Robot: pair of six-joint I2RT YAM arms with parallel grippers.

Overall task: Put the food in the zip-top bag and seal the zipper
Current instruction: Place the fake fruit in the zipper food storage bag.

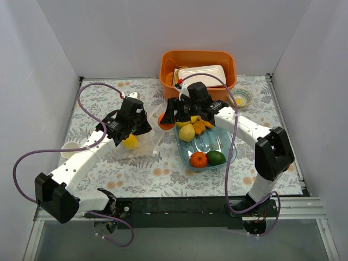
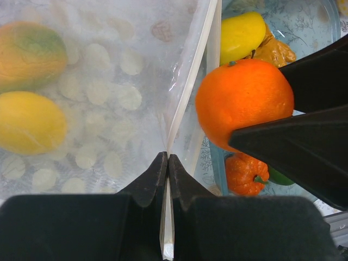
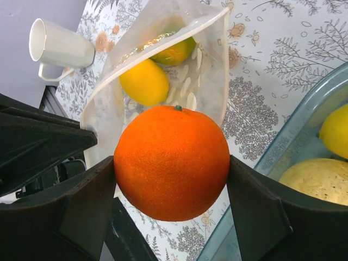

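My left gripper [image 1: 148,123] [image 2: 167,157] is shut on the zipper [image 2: 191,73] edge of the clear zip-top bag [image 1: 142,145] [image 2: 109,81] and holds its mouth up. Inside the bag lie a yellow fruit [image 2: 30,122] [image 3: 144,81] and a green-orange fruit [image 2: 32,54] [image 3: 174,51]. My right gripper [image 1: 166,117] [image 3: 171,163] is shut on an orange fruit [image 2: 242,100] [image 3: 171,163], held just right of the bag's mouth. More food lies in the blue dish [image 1: 220,142]: a yellow lemon [image 1: 186,132], an orange pumpkin [image 1: 198,159] and a green fruit [image 1: 216,157].
An orange bin [image 1: 198,58] holding a white tray [image 1: 201,75] stands at the back. A small bowl [image 1: 240,98] sits at the back right. A white cup [image 1: 69,149] [image 3: 60,49] lies left of the bag.
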